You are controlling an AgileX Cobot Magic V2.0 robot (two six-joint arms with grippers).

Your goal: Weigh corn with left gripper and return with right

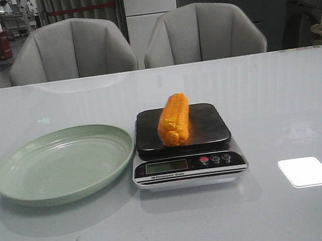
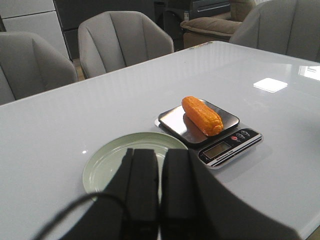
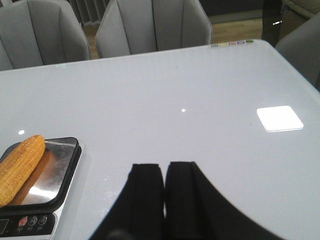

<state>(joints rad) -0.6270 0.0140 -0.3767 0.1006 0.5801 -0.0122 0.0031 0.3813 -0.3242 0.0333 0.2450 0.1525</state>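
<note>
The orange-yellow corn lies on the dark platform of the kitchen scale at the table's middle. It also shows in the left wrist view and in the right wrist view. The empty green plate sits just left of the scale. My left gripper is shut and empty, held back above the near side of the plate. My right gripper is shut and empty over bare table to the right of the scale. Neither gripper shows in the front view.
Two grey chairs stand behind the table's far edge. A bright light reflection lies on the white table to the right of the scale.
</note>
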